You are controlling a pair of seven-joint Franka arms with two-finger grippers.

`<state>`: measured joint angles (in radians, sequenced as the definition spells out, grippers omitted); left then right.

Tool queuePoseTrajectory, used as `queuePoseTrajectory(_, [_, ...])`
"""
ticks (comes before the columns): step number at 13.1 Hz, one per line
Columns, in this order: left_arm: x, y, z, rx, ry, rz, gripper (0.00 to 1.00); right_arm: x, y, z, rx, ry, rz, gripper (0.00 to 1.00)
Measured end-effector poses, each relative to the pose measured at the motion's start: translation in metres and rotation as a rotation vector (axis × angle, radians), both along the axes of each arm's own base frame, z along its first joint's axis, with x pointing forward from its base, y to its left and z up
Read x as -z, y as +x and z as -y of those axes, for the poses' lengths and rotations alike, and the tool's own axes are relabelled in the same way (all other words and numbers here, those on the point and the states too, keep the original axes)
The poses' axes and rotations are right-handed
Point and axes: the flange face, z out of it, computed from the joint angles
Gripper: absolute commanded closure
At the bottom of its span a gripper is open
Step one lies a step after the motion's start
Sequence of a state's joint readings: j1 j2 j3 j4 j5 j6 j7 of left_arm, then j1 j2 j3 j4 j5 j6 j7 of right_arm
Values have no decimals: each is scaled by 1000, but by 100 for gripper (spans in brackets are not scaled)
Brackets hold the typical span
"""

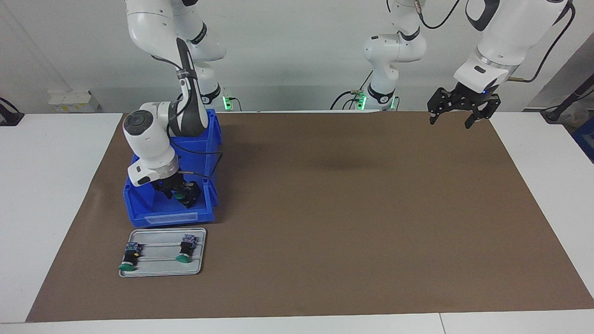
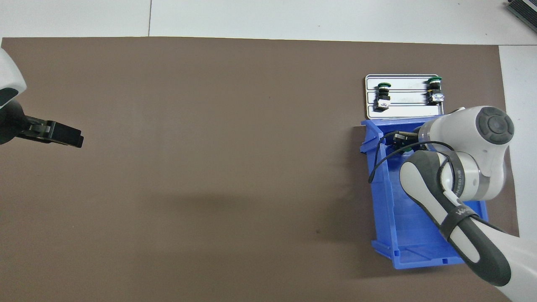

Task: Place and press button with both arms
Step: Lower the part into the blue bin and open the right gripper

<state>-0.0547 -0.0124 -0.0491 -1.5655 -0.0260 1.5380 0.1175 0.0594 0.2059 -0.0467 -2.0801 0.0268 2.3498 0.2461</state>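
Reach into the blue bin [image 1: 139, 204] is made by the right gripper [image 1: 178, 192], set low at the bin's end farthest from the robots. A green-capped button [image 1: 177, 195] is seen between its fingers, though whether it is grasped or let go cannot be told. Two more buttons [image 1: 185, 248] are laid on the grey tray [image 1: 162, 271] just beside the bin, farther from the robots, their long axes pointed away from the robots. The right arm is by far the nearer. The left gripper [image 1: 457, 118] is held open over the mat's other end, waiting.
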Motion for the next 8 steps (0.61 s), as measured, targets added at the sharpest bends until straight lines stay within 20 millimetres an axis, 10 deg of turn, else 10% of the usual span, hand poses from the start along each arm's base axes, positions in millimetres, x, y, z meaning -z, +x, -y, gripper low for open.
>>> queuePoseTrajectory(8, [0, 0, 0, 0, 0, 0, 0, -144, 23, -1, -13, -7, -59, 7])
